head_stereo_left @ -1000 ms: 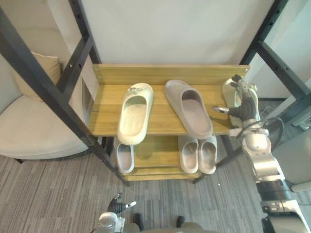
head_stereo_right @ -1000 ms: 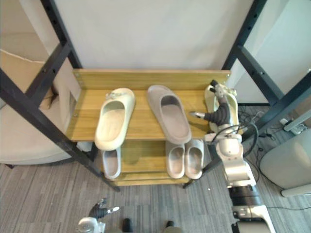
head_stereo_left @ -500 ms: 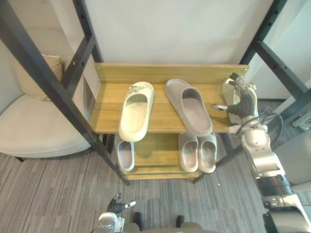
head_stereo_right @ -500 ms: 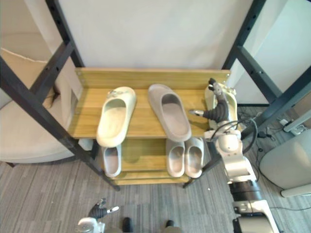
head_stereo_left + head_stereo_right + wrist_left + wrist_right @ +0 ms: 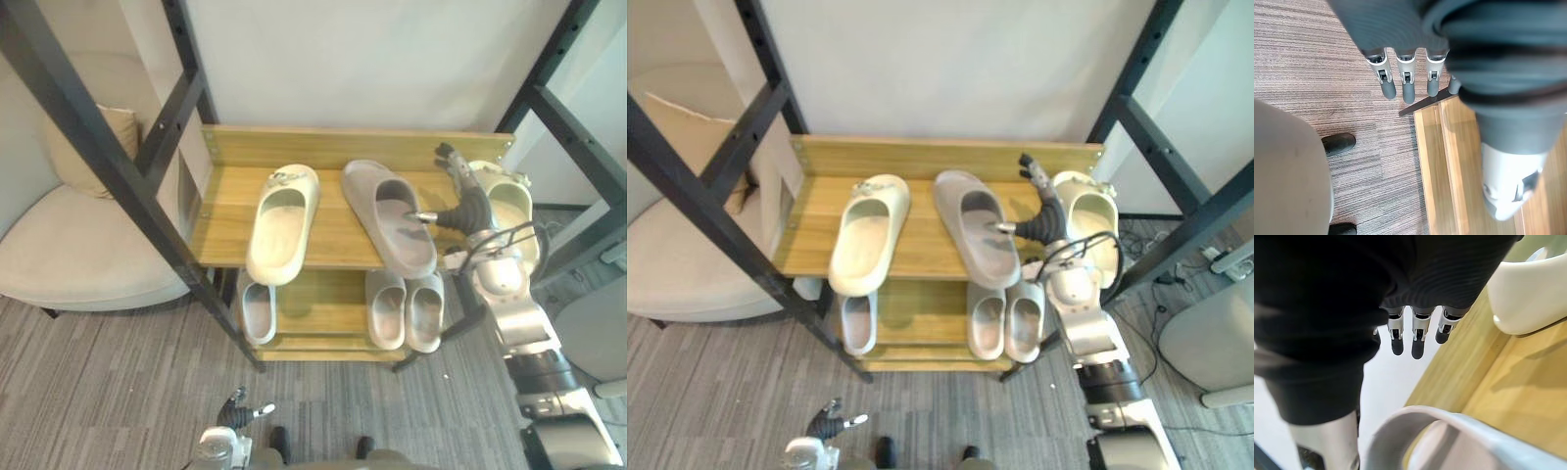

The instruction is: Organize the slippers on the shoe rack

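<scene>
Down low by the floor, the left hand (image 5: 233, 416) hangs with its fingers straight and relaxed, holding nothing, well apart from the action. On the lower shelf of the shoe rack (image 5: 294, 148), one small slipper (image 5: 258, 311) sits at the left and a small pair (image 5: 404, 309) sits side by side at the right.

Up on the top shelf, here's the part that matters: the right hand (image 5: 465, 208) is over the right part of the shelf. Its fingers are straight, side by side, aimed at the back board, and its thumb sticks out sideways toward the grey slipper (image 5: 390, 217). Nothing is gripped. The thumb tip sits at that slipper's rim; whether it touches, I cannot tell.

The grey slipper lies just left of the hand, long axis front to back but slanted, its near end swung rightward over the shelf's front edge. Just right of the hand, at the shelf's end, lies a cream slipper (image 5: 511, 206), also front to back. Its apparent mate, the other cream slipper (image 5: 282, 223), lies beyond the grey one on the left.

So the right hand sits between grey and cream, by far the nearer hand to both. The cream pair looks split, and either neighbour is a short sideways reach
</scene>
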Controlling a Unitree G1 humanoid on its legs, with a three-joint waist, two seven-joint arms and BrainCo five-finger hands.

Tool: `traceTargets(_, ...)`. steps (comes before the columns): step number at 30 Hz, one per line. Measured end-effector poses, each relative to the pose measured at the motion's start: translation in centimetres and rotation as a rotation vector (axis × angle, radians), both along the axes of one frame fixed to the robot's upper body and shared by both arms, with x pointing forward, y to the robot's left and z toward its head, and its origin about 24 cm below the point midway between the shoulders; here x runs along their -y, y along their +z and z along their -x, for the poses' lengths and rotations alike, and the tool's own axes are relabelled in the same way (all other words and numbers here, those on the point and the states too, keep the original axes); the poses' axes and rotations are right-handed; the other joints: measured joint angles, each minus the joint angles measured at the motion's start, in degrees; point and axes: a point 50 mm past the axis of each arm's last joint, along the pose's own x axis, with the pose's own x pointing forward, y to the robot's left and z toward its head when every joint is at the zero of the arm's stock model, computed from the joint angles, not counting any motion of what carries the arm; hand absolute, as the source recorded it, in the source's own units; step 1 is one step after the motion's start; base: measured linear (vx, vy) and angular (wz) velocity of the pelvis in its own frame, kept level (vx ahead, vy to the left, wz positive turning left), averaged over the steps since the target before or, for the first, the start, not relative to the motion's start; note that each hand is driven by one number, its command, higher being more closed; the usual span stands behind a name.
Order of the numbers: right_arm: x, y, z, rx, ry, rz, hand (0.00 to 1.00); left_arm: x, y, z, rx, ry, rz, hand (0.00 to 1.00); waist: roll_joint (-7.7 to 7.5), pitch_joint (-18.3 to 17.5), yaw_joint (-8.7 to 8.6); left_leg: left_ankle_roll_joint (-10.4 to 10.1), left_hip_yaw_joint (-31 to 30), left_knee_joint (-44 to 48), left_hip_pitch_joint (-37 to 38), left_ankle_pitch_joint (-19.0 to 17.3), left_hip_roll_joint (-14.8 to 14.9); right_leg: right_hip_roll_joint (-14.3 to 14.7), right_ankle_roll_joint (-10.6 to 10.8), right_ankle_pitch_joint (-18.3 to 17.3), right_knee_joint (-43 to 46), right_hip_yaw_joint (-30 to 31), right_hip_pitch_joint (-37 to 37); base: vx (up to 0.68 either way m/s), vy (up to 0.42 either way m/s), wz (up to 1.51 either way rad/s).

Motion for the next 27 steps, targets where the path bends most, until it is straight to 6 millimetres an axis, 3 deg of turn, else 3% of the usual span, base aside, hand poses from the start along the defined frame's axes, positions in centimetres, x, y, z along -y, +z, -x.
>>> traceTargets(16, -0.1, 0.0, 0.0, -0.002, 0.0, -0.002, 0.0, 0.0, 0.0, 0.0, 0.0, 0.0, 0.004, 0.0, -0.02, 0.0, 0.39, 0.0, -0.1, 0.0, 0.6, 0.0, 0.0, 0.0, 0.0, 0.0, 0.2, -0.1, 0.7, 0.0, 0.0, 0.0)
traceTargets(27, 0.6, -0.5, -2.2, -0.075, -0.043, 0.011, 0.0, 0.0, 0.1, -0.1, 0.006, 0.014, 0.029, 0.0, 0.03, -0.1, 1.36, -0.1, -1.6, -0.1, -0.3, 0.5, 0.0, 0.0, -0.1, 0.0, 0.1, -1.6, 0.6, 0.0, -0.004, 0.07)
